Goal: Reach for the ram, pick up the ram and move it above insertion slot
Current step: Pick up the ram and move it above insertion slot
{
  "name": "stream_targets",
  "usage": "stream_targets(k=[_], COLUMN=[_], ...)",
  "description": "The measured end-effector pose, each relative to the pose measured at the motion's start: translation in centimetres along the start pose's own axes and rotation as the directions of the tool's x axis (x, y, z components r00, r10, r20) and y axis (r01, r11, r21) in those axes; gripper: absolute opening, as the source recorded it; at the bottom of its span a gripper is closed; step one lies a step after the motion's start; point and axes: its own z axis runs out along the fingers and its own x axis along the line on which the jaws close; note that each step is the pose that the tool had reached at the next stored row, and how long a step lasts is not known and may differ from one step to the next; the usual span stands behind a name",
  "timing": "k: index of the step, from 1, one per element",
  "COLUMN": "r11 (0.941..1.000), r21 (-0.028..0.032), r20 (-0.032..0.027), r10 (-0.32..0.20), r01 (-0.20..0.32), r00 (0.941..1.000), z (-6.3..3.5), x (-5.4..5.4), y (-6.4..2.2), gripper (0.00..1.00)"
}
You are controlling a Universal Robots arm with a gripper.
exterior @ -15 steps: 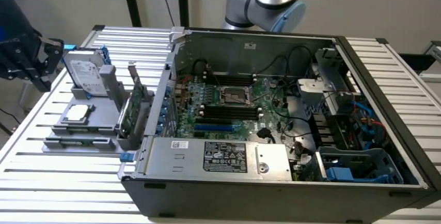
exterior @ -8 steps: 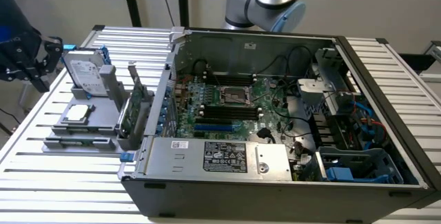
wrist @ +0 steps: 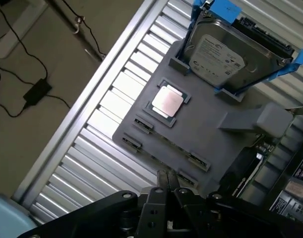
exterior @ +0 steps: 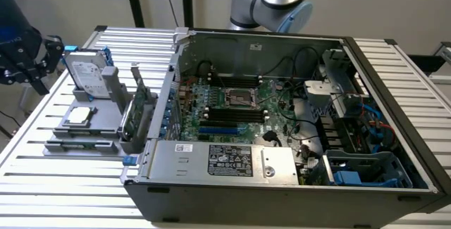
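Note:
The ram [exterior: 79,144], a thin green stick, lies in the front slot of the grey parts holder [exterior: 84,131] on the exterior view's left. In the wrist view it appears edge-on as a dark strip [wrist: 153,157] between two clips. My gripper [exterior: 27,55] hangs off the table's edge at the exterior view's far left, higher than the holder and apart from the ram. Its fingertips [wrist: 161,177] are pressed together with nothing between them; the gripper [wrist: 166,178] is shut. The black memory slots [exterior: 236,114] lie on the motherboard inside the open case.
On the holder [wrist: 206,134] stand a hard drive in a blue frame [wrist: 223,54], a CPU [wrist: 167,101] and a taller green expansion card [exterior: 141,102]. The open computer case [exterior: 282,187] takes up the table's middle. Cables lie on the floor [wrist: 37,91].

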Motion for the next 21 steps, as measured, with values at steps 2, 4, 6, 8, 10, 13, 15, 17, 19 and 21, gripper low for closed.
stream_targets(k=[2, 4, 6, 8, 10, 13, 15, 17, 19, 21], r11=[0.9993, 0.9973, 0.9941, 0.9895, 0.9836, 0.9723, 0.9637, 0.9552, 0.9459, 0.9353], r21=[-0.0001, -0.0004, -0.0008, -0.0014, -0.0020, -0.0016, 0.0032, 0.0113, 0.0215, 0.0319], r20=[-0.0041, -0.0080, -0.0119, -0.0159, -0.0198, -0.0241, -0.0231, -0.0189, -0.0133, -0.0080], r10=[-0.037, -0.073, -0.109, -0.144, -0.180, -0.234, -0.267, -0.296, -0.323, -0.352], r01=[0.037, 0.073, 0.109, 0.144, 0.180, 0.234, 0.267, 0.296, 0.324, 0.352], r00=[0.9993, 0.9973, 0.9940, 0.9894, 0.9835, 0.9720, 0.9634, 0.9551, 0.9461, 0.9359], z=[0.00, 0.00, 0.00, 0.00, 0.00, 0.00, -0.01, -0.02, 0.00, -0.01], x=[0.00, 0.00, 0.00, 0.00, 0.00, 0.00, 0.00, 0.00, 0.00, 0.00], y=[0.00, 0.00, 0.00, 0.00, -0.01, 0.00, 0.00, 0.00, 0.00, 0.00], gripper=[0.11, 0.11, 0.11, 0.11, 0.11, 0.11, 0.11, 0.11, 0.11, 0.11])
